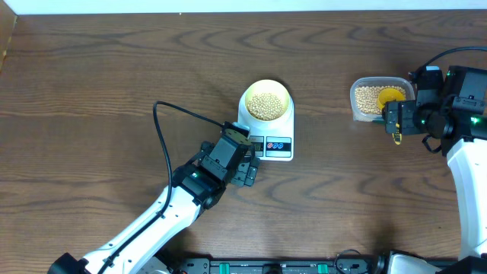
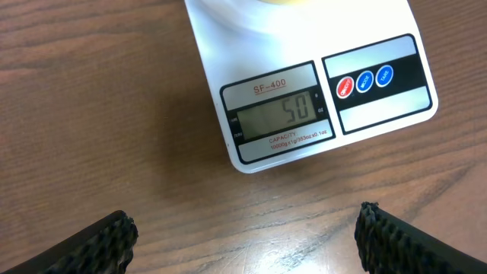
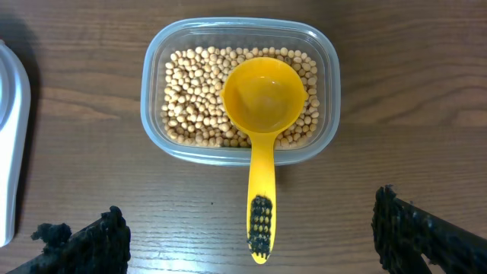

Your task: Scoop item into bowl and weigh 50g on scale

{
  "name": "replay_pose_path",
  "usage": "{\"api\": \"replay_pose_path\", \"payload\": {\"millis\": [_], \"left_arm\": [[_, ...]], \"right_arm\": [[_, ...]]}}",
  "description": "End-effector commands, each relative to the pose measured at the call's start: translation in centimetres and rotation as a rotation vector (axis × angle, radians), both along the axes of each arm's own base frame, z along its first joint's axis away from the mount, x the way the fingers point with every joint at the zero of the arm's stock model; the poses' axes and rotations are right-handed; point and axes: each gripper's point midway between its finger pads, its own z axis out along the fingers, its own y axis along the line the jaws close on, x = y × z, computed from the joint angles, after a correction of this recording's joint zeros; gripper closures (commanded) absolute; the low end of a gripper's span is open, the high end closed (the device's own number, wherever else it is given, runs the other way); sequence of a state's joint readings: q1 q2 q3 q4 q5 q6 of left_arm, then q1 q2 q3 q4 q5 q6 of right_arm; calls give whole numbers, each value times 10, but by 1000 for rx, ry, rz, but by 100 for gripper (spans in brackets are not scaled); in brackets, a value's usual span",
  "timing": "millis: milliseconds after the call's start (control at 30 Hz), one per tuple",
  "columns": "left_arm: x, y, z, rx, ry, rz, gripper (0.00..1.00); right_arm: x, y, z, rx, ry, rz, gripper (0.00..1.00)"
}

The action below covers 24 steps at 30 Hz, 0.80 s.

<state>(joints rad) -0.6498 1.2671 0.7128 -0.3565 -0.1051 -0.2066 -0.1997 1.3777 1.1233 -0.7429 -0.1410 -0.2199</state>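
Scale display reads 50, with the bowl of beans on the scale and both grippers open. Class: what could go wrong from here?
1. The left gripper hangs open close to the front edge of the scale; a careless move could nudge the scale or bowl and upset the reading.
2. The handle of the scoop sticks out over the rim of the tub toward the right gripper; a bump might tip it and spill beans.

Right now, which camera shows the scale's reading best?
The left wrist view: the scale sits close and its display reads 50. Overhead, the display is too small to read; the right wrist view catches only the scale's white edge.
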Motion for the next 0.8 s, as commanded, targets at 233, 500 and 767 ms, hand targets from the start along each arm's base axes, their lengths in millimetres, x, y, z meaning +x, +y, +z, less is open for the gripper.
{"api": "replay_pose_path", "payload": {"millis": [233,500,767], "left_arm": [[5,-1,4,4,-32,-1,6],[6,-1,4,9,-34,-10,6],[7,-2,5,5,-40,-10,6]], "right_arm": [[3,-3,12,-14,-31,5,1],[3,-2,12,-14,-31,6,1],[3,-3,12,-14,-31,5,1]]}}
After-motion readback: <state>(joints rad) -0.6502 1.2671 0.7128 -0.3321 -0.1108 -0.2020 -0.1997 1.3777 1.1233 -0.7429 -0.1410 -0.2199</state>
